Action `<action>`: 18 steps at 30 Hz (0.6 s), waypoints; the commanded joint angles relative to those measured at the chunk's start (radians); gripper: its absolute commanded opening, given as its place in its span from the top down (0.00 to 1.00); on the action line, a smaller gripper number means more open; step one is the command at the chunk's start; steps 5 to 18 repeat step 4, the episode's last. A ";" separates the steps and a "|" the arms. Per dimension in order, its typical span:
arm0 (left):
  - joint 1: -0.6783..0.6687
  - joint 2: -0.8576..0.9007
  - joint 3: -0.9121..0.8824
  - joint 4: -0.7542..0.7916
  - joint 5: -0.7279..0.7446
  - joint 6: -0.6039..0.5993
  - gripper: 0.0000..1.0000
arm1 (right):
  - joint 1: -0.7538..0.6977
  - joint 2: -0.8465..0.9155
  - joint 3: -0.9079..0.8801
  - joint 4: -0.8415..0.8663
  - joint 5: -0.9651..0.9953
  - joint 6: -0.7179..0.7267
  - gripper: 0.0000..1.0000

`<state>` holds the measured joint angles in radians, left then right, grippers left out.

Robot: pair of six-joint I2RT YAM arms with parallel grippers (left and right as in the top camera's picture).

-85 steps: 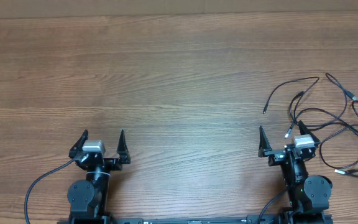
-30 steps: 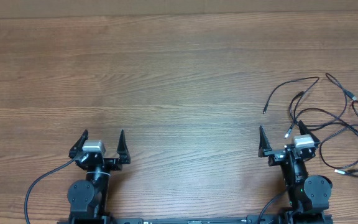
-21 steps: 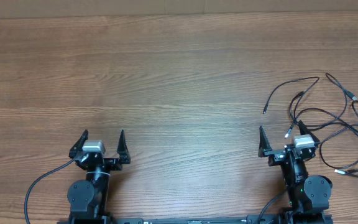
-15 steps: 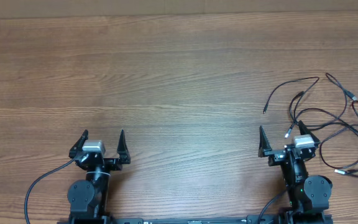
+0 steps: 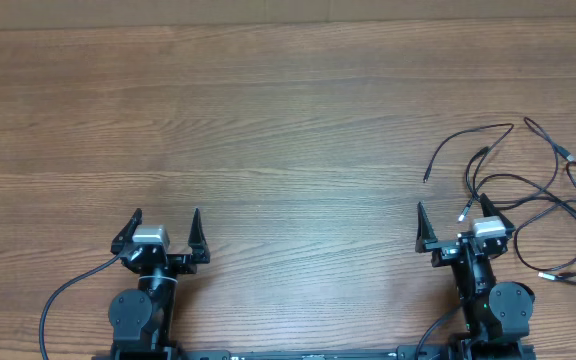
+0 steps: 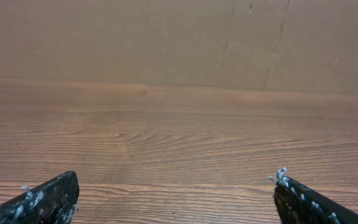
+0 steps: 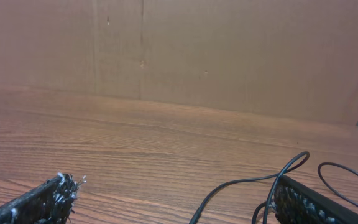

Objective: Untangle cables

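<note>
Beside the spread right fingers (image 5: 423, 232) lies one tangle of cables (image 5: 550, 196); left fingers (image 5: 197, 232) spread too, empty.

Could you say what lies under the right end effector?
A silver-tipped end of the cables lies between the open fingers of the right end effector; its body hides the rest.

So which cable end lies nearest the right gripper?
The silver-tipped plug end, seen between the right gripper's open fingers from above; the others lie farther away.
</note>
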<state>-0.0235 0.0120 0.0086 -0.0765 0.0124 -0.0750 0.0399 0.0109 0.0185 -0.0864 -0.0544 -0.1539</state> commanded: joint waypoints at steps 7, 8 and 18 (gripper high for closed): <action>0.011 -0.008 -0.004 -0.001 0.013 -0.010 0.00 | 0.003 -0.008 -0.010 0.005 0.001 0.000 0.00; 0.011 -0.008 -0.004 -0.001 0.013 -0.010 0.00 | 0.003 -0.008 -0.010 0.005 0.001 0.000 0.00; 0.011 -0.008 -0.004 -0.001 0.013 -0.010 0.00 | 0.003 -0.008 -0.010 0.005 0.001 0.000 0.00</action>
